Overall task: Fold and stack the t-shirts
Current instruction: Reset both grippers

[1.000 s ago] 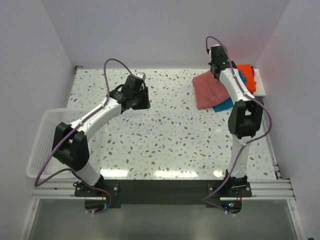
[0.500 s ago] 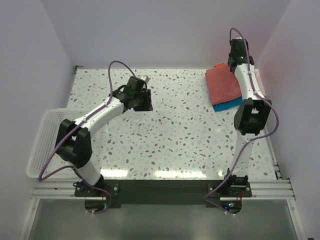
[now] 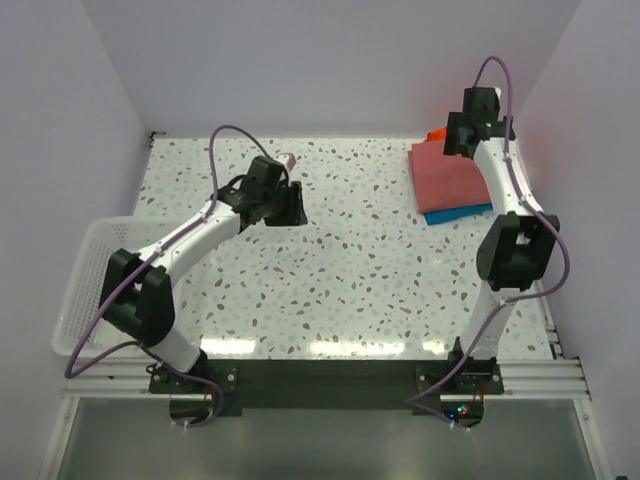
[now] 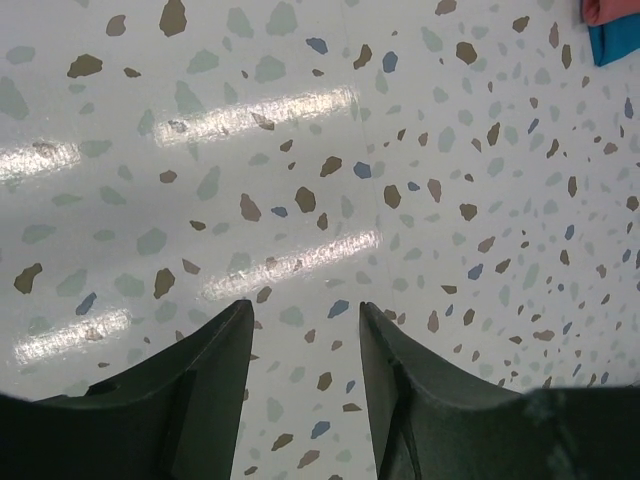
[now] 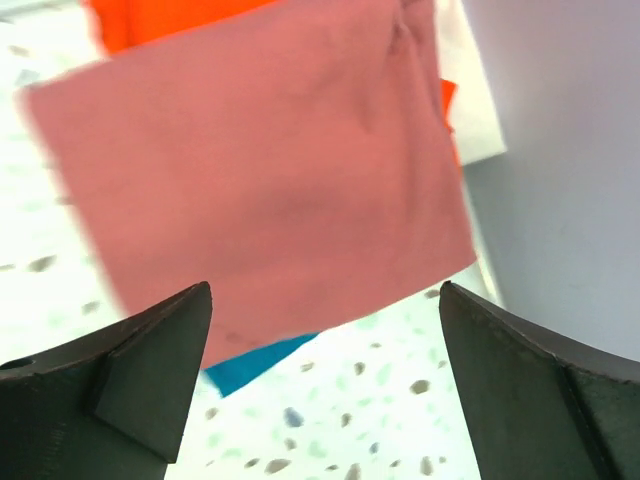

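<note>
Presently my right pincer (image 5: 325, 290) gapes wide, holding nothing; the dusty-red t-shirt (image 5: 270, 170) lies beneath, spreading toward twelve o'clock in my wrist view.

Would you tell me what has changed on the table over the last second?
The red shirt went rightward with the right pincer, ending squared on the teal shirt and orange shirt. The pincer has let go and hovers open above it. The left pincer, open, and the basket barely moved.
</note>
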You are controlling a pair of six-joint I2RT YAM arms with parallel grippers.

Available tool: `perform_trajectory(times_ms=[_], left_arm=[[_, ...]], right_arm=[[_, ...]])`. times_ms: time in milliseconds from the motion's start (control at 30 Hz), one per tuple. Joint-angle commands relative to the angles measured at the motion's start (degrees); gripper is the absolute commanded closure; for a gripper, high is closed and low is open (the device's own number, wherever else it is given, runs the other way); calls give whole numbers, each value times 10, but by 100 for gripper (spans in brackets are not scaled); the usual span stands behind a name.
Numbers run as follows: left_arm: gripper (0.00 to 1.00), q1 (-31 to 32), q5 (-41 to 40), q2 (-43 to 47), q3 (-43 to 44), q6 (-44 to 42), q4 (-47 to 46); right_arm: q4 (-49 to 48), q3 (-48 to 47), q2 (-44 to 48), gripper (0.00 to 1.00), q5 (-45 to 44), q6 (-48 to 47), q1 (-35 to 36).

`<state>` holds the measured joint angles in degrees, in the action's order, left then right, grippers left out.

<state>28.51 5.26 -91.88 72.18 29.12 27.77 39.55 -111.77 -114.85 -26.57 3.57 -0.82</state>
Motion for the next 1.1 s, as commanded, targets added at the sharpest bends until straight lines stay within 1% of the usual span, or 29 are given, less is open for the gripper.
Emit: perform_trajectory(times_ms=[0,67,100,133,167,200,233,267,300,333,433,533,600,633,700,767,833,1067], left_arm=[[48,-4,7,45,-19,-2,-35],[48,-4,7,60,-32,-1,-42],[48,-4,8,66,-36,-1,-44],[48,-4,6,72,-42,-1,-47],[48,-4,6,85,-55,0,-52],[48,-4,4,93,-62,0,-54],[48,-4,-1,100,-69,0,-57],[48,-4,-5,116,-83,0,-59],[48,-4,-9,125,-90,0,-60],[48,-4,-18,143,-99,-1,-61],[48,-4,-32,177,-142,-1,-71],[48,-3,-34,234,-197,5,-88],[48,-3,-38,255,-235,8,-97],[48,-3,-45,264,-245,9,-98],[48,-3,-52,289,-271,11,-102],[48,-3,-51,303,-280,11,-94],[48,-3,-52,309,-281,9,-91],[48,-3,-74,315,-256,-6,-70]], right_arm=[[-64,84,130,1,73,81,40],[-96,137,191,1,81,95,81],[-108,189,212,1,90,100,98],[-121,216,231,1,96,106,132],[-145,245,274,1,103,122,150],[-158,301,295,1,117,129,171],[-170,328,319,1,117,135,212],[-191,354,357,1,117,154,230],[-203,404,377,1,135,162,250],[-213,427,394,1,139,178,281],[-218,497,446,1,150,197,329],[-221,568,505,1,179,223,336],[-228,612,534,1,179,226,336],[-226,621,558,1,172,225,336],[-199,632,572,1,145,218,336],[-175,636,587,1,109,213,335],[-169,642,593,1,95,208,335],[-192,663,612,1,82,219,336]])
